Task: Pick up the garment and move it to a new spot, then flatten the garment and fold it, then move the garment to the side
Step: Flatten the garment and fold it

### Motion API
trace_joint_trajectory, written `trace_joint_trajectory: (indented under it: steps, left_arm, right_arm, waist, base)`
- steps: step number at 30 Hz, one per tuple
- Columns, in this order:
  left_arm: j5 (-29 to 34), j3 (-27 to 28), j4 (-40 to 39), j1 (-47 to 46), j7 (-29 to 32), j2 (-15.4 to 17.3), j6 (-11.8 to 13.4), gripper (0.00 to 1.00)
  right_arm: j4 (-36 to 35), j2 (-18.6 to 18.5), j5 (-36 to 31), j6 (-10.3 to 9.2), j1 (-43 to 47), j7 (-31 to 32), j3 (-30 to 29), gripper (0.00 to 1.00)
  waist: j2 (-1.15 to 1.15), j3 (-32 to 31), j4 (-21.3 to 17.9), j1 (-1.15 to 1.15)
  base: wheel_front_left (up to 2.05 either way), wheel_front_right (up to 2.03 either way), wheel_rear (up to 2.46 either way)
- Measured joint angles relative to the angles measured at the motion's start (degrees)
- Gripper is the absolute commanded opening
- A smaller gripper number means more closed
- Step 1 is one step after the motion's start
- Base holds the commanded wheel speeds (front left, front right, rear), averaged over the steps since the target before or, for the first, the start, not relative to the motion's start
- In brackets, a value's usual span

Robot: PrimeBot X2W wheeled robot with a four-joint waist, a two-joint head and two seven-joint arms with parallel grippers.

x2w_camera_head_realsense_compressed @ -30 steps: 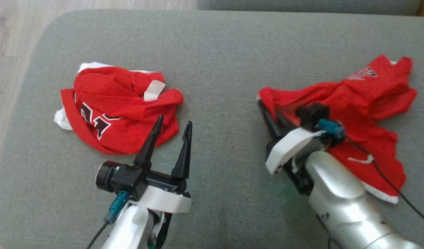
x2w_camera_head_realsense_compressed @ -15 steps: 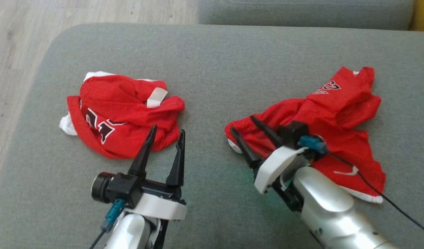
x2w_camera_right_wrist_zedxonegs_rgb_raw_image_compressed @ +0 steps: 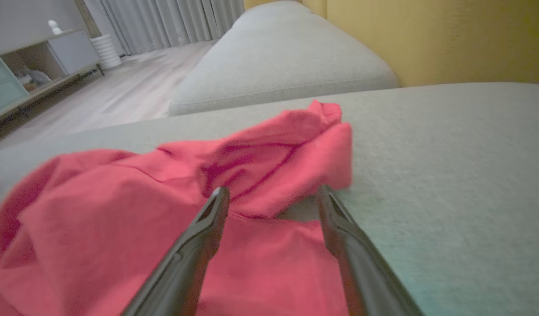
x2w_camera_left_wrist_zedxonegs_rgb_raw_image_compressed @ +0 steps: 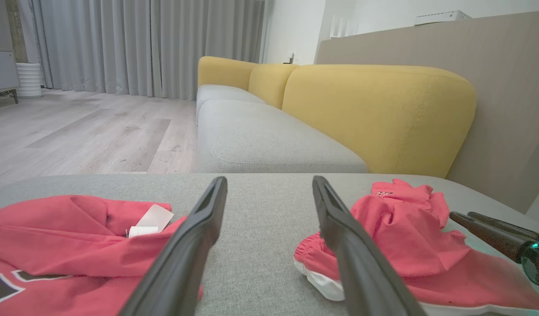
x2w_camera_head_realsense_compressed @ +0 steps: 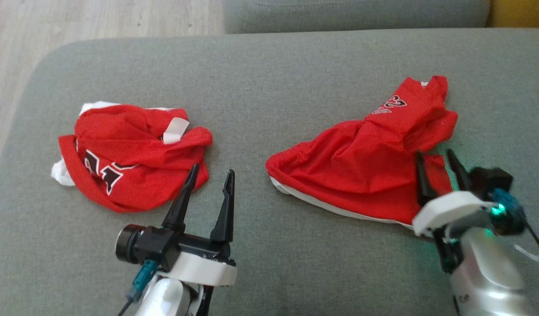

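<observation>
The red garment [x2w_camera_head_realsense_compressed: 361, 175] is lying crumpled on the grey cushion [x2w_camera_head_realsense_compressed: 269, 66], toward 3 o'clock in the head view. The right gripper [x2w_camera_head_realsense_compressed: 433, 152] is standing at the garment's 4 o'clock edge, fingers apart, gripping nothing. The left gripper [x2w_camera_head_realsense_compressed: 212, 171] is likewise spread and empty, at 5 o'clock of a red jersey [x2w_camera_head_realsense_compressed: 133, 145] lying toward 9 o'clock.

The head camera looked steeply down on the grey fabric sofa cushion [x2w_camera_head_realsense_compressed: 269, 66]. The left wrist camera skimmed low across it toward a yellow sofa backrest [x2w_camera_left_wrist_zedxonegs_rgb_raw_image_compressed: 374, 114]; the right wrist camera hovered close over the crumpled red garment with a white hem [x2w_camera_right_wrist_zedxonegs_rgb_raw_image_compressed: 120, 210], which all three views shared.
</observation>
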Motion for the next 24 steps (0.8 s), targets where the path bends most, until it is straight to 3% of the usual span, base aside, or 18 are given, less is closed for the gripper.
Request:
trace_joint_trajectory:
  steps: [4,11,13,17,24]
  left_arm:
    - [0.35,-0.04,-0.02,-0.12,0.00,0.00,-0.04,1.00]
    - [0.36,-0.16,-0.01,-1.94,0.00,0.00,-0.55,1.00]
    - [0.36,-0.14,0.00,-2.49,0.00,0.00,-0.58,1.00]
    - [0.36,-0.12,0.10,-2.50,0.00,0.00,-0.60,1.00]
    - [0.36,-0.10,0.18,-2.50,0.00,-0.01,-0.59,1.00]
  right_arm:
    - [-0.16,0.21,-3.00,0.00,0.23,2.02,-5.86,1.00]
    - [2.65,0.40,-7.13,0.00,-2.05,8.27,-8.48,0.97]
    - [2.97,0.43,-7.92,0.00,-2.93,9.33,-8.46,0.00]
    - [2.82,0.59,-9.56,0.00,-4.00,10.20,-9.23,0.00]
    - [-0.47,0.97,-16.83,0.00,-4.20,11.46,-16.51,0.00]
  waist:
    - [0.00,1.45,-0.09,0.00]
    - [0.00,3.76,0.51,0.01]
    - [0.00,4.12,0.78,0.00]
    - [0.00,4.37,0.97,0.01]
    - [0.00,3.93,1.17,0.00]
  base:
    - [0.00,0.00,0.00]
    - [0.00,0.00,0.00]
    - [0.00,0.00,0.00]
    - [0.00,0.00,0.00]
    - [0.00,0.00,0.00]
